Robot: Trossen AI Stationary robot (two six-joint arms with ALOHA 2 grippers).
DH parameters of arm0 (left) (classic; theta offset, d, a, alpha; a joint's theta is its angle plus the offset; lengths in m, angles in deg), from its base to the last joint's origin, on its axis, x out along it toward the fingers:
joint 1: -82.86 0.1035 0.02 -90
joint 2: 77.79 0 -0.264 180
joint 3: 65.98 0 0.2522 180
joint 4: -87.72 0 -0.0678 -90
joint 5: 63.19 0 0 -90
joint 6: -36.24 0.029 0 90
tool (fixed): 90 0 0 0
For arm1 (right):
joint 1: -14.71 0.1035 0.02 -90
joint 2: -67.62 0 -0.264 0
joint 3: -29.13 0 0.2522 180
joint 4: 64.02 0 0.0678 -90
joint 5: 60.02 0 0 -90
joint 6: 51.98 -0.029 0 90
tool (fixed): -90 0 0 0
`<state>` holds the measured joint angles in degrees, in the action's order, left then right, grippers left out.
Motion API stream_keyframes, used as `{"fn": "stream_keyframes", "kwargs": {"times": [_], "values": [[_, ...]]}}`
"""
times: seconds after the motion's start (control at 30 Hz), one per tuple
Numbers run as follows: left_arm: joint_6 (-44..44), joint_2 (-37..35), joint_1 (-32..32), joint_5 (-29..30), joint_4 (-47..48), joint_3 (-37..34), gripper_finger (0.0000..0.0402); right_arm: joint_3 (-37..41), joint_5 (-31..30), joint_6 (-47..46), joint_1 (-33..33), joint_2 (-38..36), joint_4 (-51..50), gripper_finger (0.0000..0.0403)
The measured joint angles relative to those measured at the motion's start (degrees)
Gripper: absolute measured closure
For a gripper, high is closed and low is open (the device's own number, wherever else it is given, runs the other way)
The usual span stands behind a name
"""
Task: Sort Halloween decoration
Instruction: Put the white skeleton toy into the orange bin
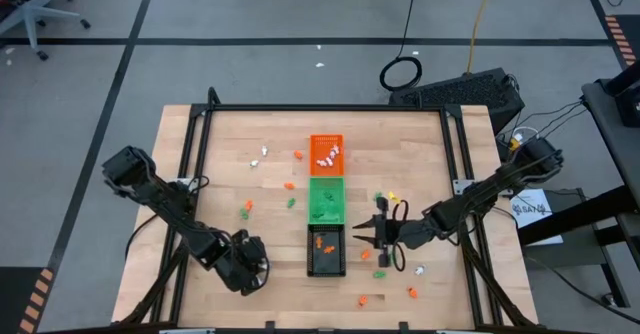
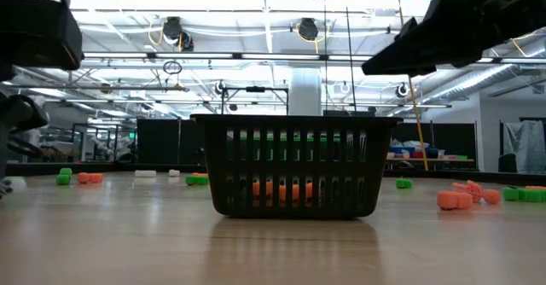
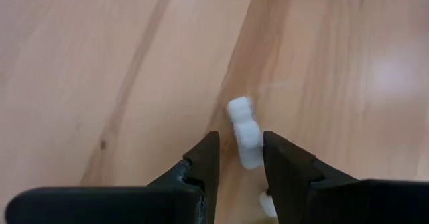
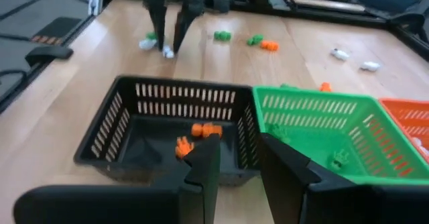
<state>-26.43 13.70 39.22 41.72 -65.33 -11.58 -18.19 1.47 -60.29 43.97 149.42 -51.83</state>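
Note:
Three small trays stand in a row at mid-table: an orange tray [image 1: 326, 146] holding white trinkets, a green tray [image 1: 326, 187] with green ones, and a black tray [image 1: 327, 266] with orange ones [image 4: 198, 131]. More tiny orange, green and white trinkets lie scattered on the wood, such as [image 1: 288, 186]. My left gripper [image 3: 240, 158] points down at the table's near left [image 1: 247, 264], open, with a white trinket [image 3: 244, 133] lying between its fingertips. My right gripper [image 4: 240, 158] hovers, narrowly open and empty, beside the black tray's right side [image 1: 362, 236]. My left gripper comes from above with one fingertip [image 3: 208, 153] on each side of the white trinket, which lies on the wood. Whether the fingers touch it I cannot tell.
Loose trinkets lie left of the trays [image 1: 247, 209] and right of them [image 1: 380, 272], with some near the table's near edge [image 1: 411, 292]. A second white piece [image 4: 147, 44] lies beside my left gripper. A black frame [image 1: 330, 108] runs along the far edge and sides.

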Motion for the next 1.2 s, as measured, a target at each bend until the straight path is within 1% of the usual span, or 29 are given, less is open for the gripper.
{"fn": "stream_keyframes", "kwargs": {"times": [0.1,0.2,0.27,0.4,0.43,0.57,0.7,0.8,0.93,1.1,1.2], "values": [[0.49,0.69,0.18,-0.85,-0.95,0.05,0.0298,0.00,-0.10,-0.01,0.00,1.36,1.33,0.0314],[0.67,0.97,0.18,-0.77,-1.03,0.07,0.0312,0.00,-0.13,-0.03,0.00,2.52,3.27,0.0314],[2.31,0.99,0.18,-0.69,-1.01,0.07,0.0332,0.00,-0.13,-0.50,0.00,2.58,3.32,0.0314],[6.41,1.04,0.30,-0.29,-1.21,0.07,0.0385,0.00,-0.24,-1.28,0.00,2.56,3.37,0.0314],[6.92,1.04,0.48,-0.31,-1.29,0.07,0.0390,0.00,-0.24,-1.30,0.00,2.56,3.39,0.0314],[9.46,1.04,1.21,-0.17,-1.38,0.07,0.0389,0.00,-0.24,-1.49,0.00,2.56,3.41,0.0314],[12.82,0.99,2.24,1.59,-1.37,0.07,0.0389,0.00,-0.24,-1.51,0.00,2.56,3.41,0.0314],[15.81,-0.04,3.14,4.13,-1.07,-0.04,0.0389,0.00,-0.24,-2.05,0.00,2.56,3.38,0.0314],[21.63,-3.09,3.77,8.74,-1.26,-0.04,0.0389,0.00,-0.24,-3.02,0.00,2.56,3.32,0.0314],[31.23,-8.66,4.72,18.70,-1.26,-0.04,0.0389,0.00,-0.52,-3.02,0.00,2.56,3.37,0.0314],[38.69,-12.30,5.42,25.13,-3.07,-0.04,0.0389,0.00,-3.21,-3.52,0.00,2.56,3.41,0.0314]]}}
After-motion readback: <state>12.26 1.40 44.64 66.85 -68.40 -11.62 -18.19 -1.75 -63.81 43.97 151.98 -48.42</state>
